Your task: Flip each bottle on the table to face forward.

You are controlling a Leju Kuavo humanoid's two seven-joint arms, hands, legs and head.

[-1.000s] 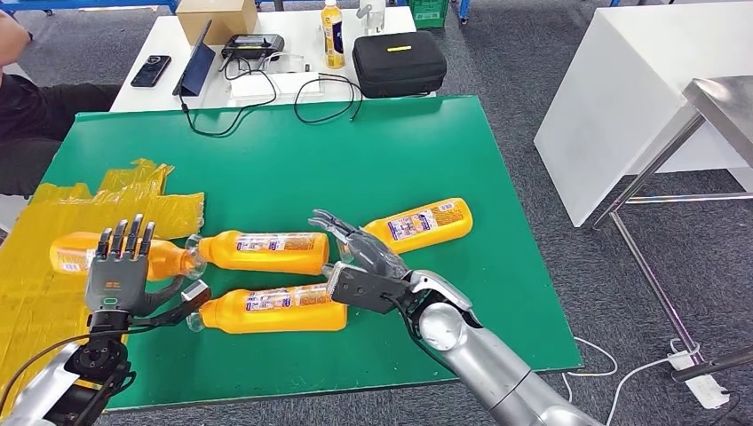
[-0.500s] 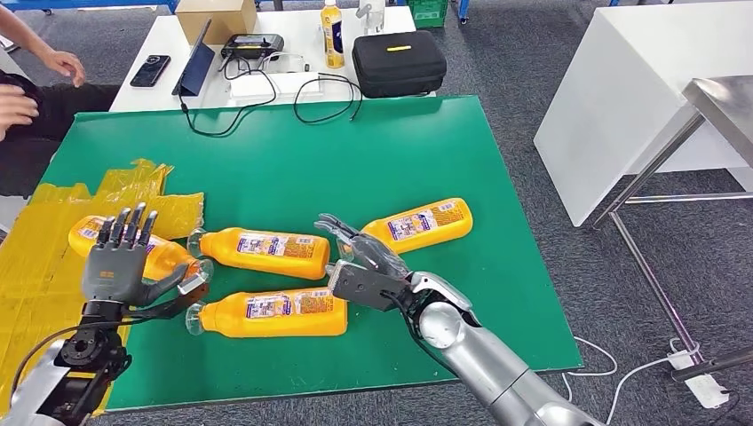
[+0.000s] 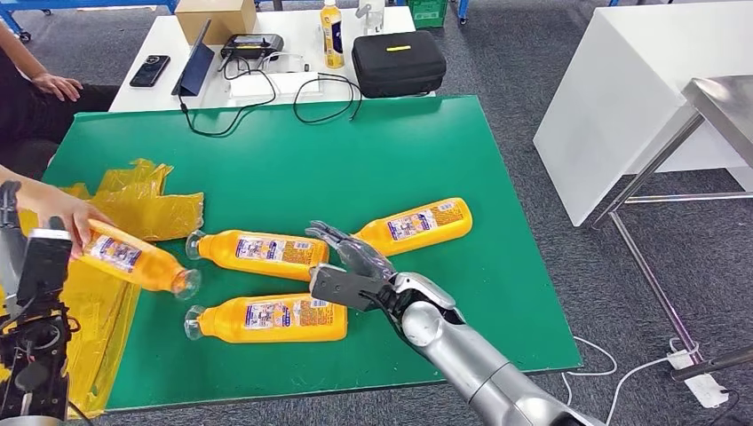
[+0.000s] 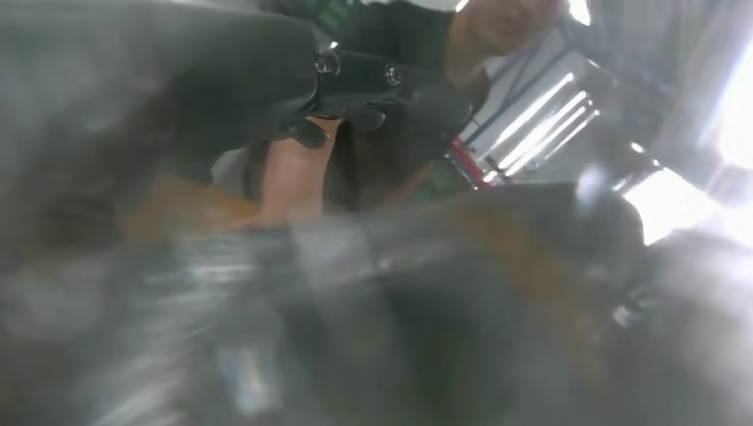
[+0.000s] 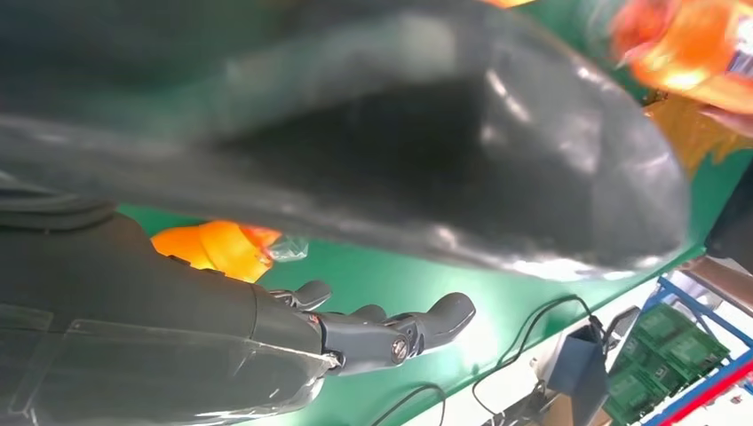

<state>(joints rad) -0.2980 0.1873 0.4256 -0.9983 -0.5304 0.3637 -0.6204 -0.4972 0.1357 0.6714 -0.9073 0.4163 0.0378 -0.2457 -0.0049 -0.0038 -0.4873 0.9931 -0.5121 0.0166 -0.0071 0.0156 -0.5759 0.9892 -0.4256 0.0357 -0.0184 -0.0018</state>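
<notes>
Three orange plastic bottles with clear caps and white-and-blue printed labels lie on their sides on the green surface [image 3: 426, 142], and a person holds a fourth; the label print is too small to read. The near bottle [image 3: 266, 318] lies with its cap to the left, just beside the right robot hand [image 3: 342, 266]. The middle bottle [image 3: 257, 252] lies just beyond it, cap also to the left, and the right bottle [image 3: 416, 224] slants away toward the far right, its near end hidden behind the robot hand. The right robot hand holds nothing, its dark fingers spread wide above the gap between these bottles. The left bottle [image 3: 133, 259] is held tilted over crumpled yellow plastic wrap [image 3: 142, 200] at the surface's left edge, with a person's hand [image 3: 67, 213] gripping its far end. The left robot hand [image 3: 35, 266] shows at the left edge as a dark block, and I cannot tell how its fingers stand; the left wrist view is blurred. On a white table [image 3: 169, 53] beyond stand an upright yellow bottle [image 3: 332, 34], a black zip case [image 3: 399, 62], a phone [image 3: 150, 70] and cables.
</notes>
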